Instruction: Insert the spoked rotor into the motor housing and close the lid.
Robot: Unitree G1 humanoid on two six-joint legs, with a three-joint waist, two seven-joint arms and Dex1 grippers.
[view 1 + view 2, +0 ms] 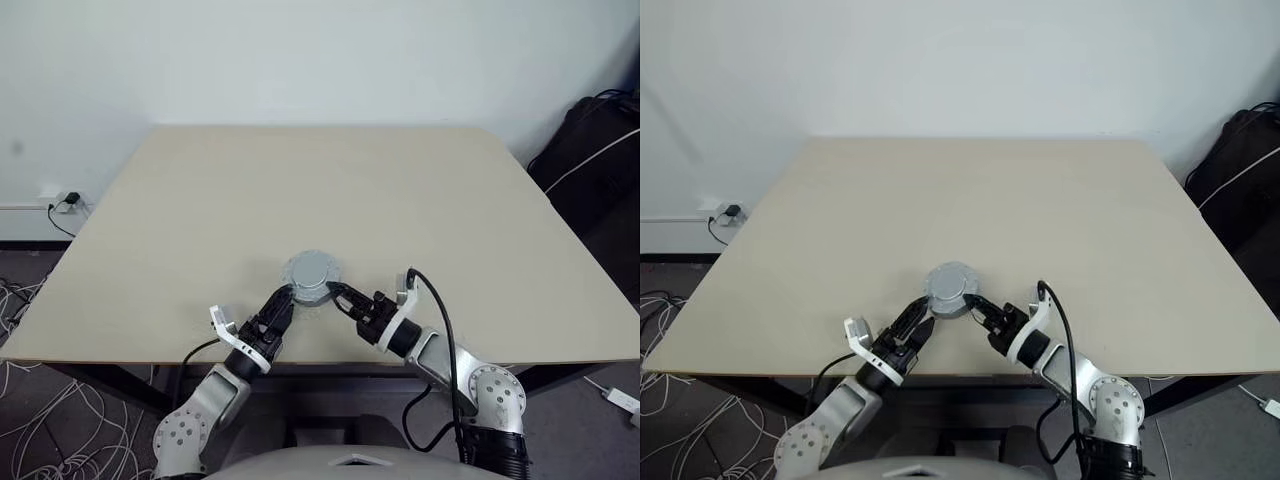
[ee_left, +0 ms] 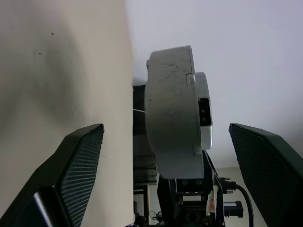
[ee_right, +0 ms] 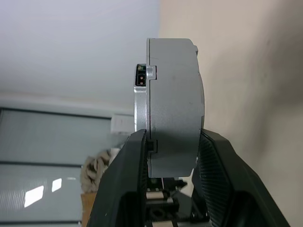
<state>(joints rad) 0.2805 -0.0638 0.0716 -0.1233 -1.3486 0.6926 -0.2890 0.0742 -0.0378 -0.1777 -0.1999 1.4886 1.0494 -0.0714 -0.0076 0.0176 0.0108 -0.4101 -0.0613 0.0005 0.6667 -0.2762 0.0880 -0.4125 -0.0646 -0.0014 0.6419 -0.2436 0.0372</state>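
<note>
table [image 1: 300,190]: beige, bare top | wall socket [image 1: 62,200]: left, plug in | black bag [image 1: 590,150]: right

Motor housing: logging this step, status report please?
Left gripper jaws open, either side of the motor housing. Right gripper jaws shut on it. Lid on. Table: nothing in the way.

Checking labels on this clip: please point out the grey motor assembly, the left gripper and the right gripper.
grey motor assembly [image 1: 313,272]: left eye view, on its flat round top face.
left gripper [image 1: 281,306]: left eye view, midway between its open fingertips.
right gripper [image 3: 171,146]: right wrist view, midway between fingertips clamped on the assembly.
</note>
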